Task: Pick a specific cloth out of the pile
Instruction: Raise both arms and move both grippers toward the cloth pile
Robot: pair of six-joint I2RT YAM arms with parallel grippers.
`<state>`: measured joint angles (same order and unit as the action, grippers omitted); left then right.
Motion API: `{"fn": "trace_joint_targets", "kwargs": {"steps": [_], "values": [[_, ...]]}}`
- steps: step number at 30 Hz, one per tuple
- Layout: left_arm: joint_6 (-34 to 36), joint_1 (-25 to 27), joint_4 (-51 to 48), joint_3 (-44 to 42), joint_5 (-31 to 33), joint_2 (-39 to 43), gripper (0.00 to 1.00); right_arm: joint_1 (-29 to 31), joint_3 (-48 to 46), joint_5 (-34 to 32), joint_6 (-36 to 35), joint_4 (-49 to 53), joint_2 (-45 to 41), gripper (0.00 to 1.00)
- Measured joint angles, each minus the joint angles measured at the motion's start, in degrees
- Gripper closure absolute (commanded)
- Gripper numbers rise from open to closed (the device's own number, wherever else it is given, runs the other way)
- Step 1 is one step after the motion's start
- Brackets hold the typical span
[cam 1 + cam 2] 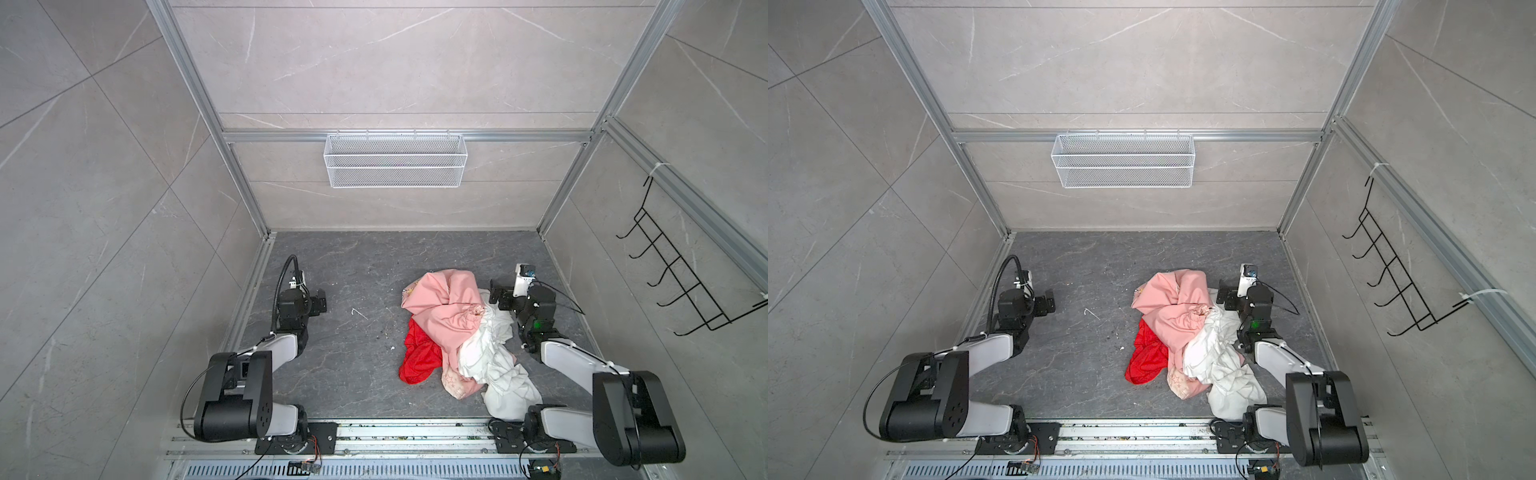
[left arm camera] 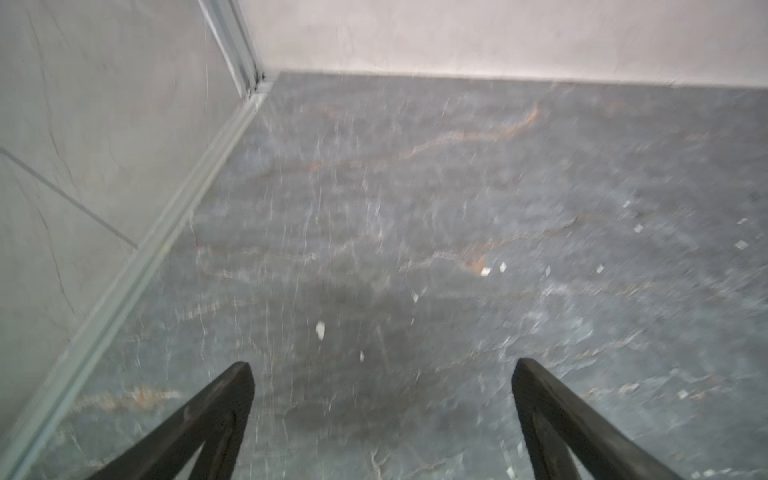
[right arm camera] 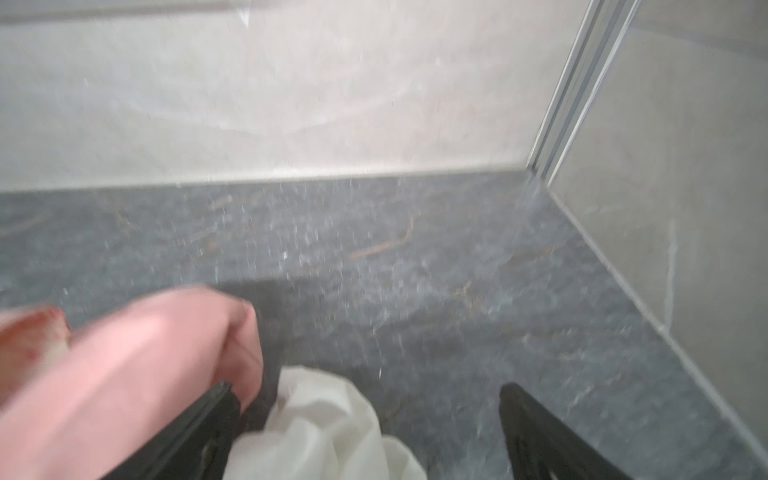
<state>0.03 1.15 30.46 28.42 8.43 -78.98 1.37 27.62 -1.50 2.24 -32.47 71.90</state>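
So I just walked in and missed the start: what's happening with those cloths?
A pile lies on the floor, and neither gripper holds anything. The left gripper is open over bare floor, clear of the pile. The right gripper is open at the pile's right side, beside the pink cloth and white cloth. The red cloth lies at the pile's left side, partly under the pink one, untouched.

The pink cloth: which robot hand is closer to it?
The right gripper. It is open at the edge of the pink cloth, with one finger right beside the fabric. The left gripper, also open, sits apart from it across bare floor.
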Motion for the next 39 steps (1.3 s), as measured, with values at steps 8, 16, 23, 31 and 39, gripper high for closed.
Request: {"fn": "trace_joint_targets", "kwargs": {"steps": [8, 16, 23, 31, 39], "values": [[-4.00, 2.56, -15.87, 8.22, 3.67, 5.01, 0.00, 0.00, 6.93, -0.20, 2.25, 11.43, -1.20, 0.00], [-13.16, 10.91, -29.38, 15.37, 4.52, 4.81, 0.00, 0.13, 21.79, 4.66, 9.44, 34.95, -1.09, 0.00], [-16.96, 21.27, -35.06, 17.86, -1.40, 4.33, 0.00, 3.32, 24.22, 10.47, 12.96, 48.35, -1.92, 0.00], [-20.92, 26.32, -39.30, 17.33, -8.68, 4.74, 0.01, 10.62, 24.50, 12.35, 13.49, 56.30, -3.02, 0.00], [-22.82, 28.92, -42.49, 14.99, -15.67, 6.21, 0.07, 17.14, 29.14, 9.42, 13.22, 65.42, -3.28, 0.00]]}}
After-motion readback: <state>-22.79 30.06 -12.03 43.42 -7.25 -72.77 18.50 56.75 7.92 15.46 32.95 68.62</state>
